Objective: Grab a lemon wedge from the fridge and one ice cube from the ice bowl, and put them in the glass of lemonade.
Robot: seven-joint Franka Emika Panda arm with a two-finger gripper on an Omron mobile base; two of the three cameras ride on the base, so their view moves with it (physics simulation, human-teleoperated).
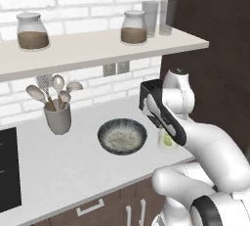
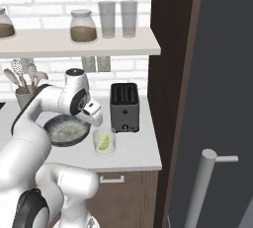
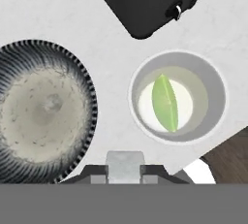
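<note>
Lemon wedge (image 3: pixel 165 103) floats in the glass of lemonade (image 3: pixel 215 121) on the pale counter (image 1: pixel 58 164); end effector (image 3: pixel 125 166) grips a pale cube (image 3: pixel 125 162)

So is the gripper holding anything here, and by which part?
A pale ice cube sits between the gripper's fingertips, pinched by its sides, above the counter beside the glass of lemonade.

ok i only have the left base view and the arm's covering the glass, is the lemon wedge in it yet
observer: yes, the hand view shows the lemon wedge lying inside the glass of lemonade.
operator: whats behind the glass
observer: a black toaster, clear in the right base view, standing apart from the glass.
operator: gripper holding anything
observer: the hand view shows what looks like a pale ice cube between the tips of the gripper, over the counter between the ice bowl and the glass.
</note>
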